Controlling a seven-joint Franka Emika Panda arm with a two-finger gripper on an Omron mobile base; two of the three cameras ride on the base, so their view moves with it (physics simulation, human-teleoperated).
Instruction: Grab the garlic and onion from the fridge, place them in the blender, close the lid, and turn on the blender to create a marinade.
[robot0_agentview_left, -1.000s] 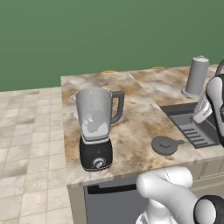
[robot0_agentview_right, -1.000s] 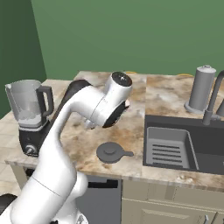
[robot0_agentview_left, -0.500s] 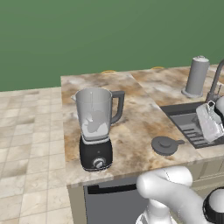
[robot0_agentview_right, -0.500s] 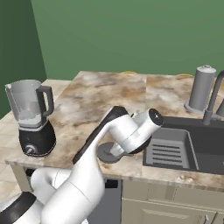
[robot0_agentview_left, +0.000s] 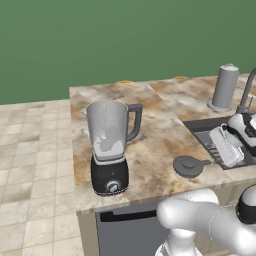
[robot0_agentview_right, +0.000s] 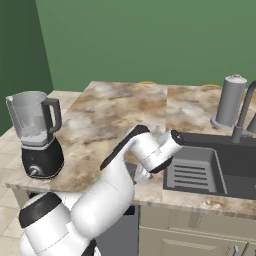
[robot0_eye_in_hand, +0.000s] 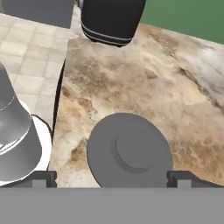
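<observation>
The blender (robot0_agentview_left: 110, 145) stands at the counter's front left, a clear jar with no lid on a black base (robot0_eye_in_hand: 111, 19). Something pale lies low in the jar (robot0_agentview_right: 34, 131); I cannot tell whether it is the garlic or the onion. The fridge is out of view. The dark grey lid (robot0_agentview_left: 188, 166) lies flat on the counter between the blender and the sink. My gripper (robot0_eye_in_hand: 113, 178) hangs low just right of the lid (robot0_eye_in_hand: 129, 151), open, one tip on each side of it, holding nothing. The white hand (robot0_agentview_left: 223, 146) hovers over the sink's edge.
A dark sink (robot0_agentview_right: 200, 172) with a faucet (robot0_agentview_left: 245, 92) is set into the counter on the right. A tall steel cylinder (robot0_agentview_left: 223, 87) stands behind it. My arm (robot0_agentview_right: 130, 160) reaches across the counter's front edge. Tiled floor lies left of the counter.
The arm has swung down and to the right, from above the counter to the sink's edge beside the lid. The jaws stayed open. The blender and lid have not moved.
</observation>
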